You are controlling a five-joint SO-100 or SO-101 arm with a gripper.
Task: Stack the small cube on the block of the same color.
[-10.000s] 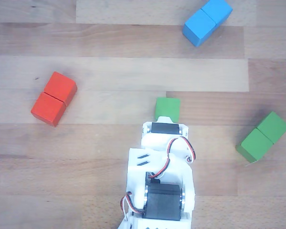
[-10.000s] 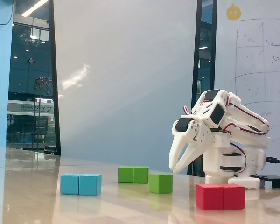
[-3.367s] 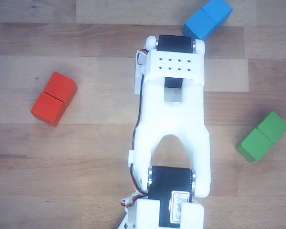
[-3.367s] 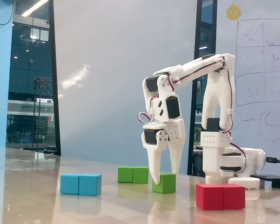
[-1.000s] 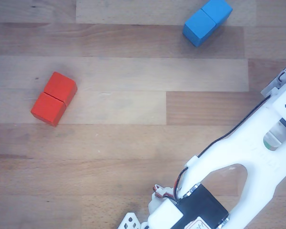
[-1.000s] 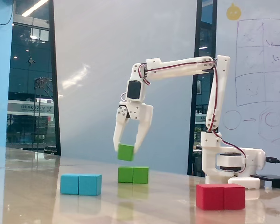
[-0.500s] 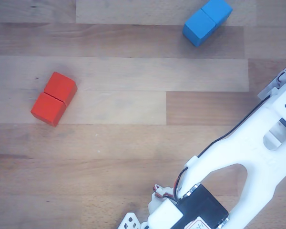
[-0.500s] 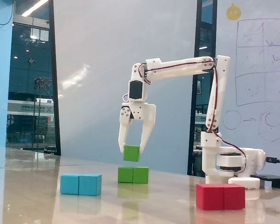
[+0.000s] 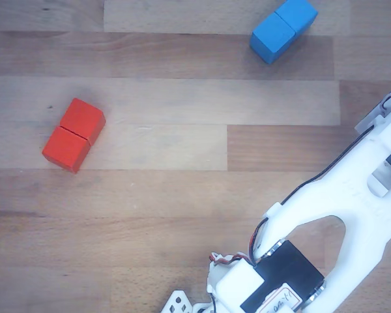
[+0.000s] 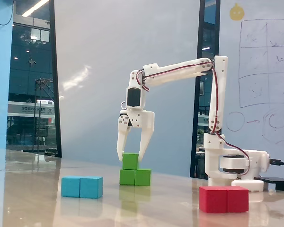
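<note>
In the fixed view the small green cube (image 10: 130,161) sits on the left half of the green oblong block (image 10: 142,177), which lies on the table. My gripper (image 10: 130,159) points straight down over them. Its fingers straddle the cube, one on each side, closed against its sides. The gripper looks closed on the cube. In the other view only the white arm body (image 9: 352,215) shows at the lower right; the green cube and green block are out of that view.
A blue oblong block (image 10: 82,187) lies left of the green stack and shows at the top of the other view (image 9: 283,29). A red oblong block (image 10: 224,199) lies at the right front, at the left in the other view (image 9: 73,134). The arm's base (image 10: 232,165) stands at the right.
</note>
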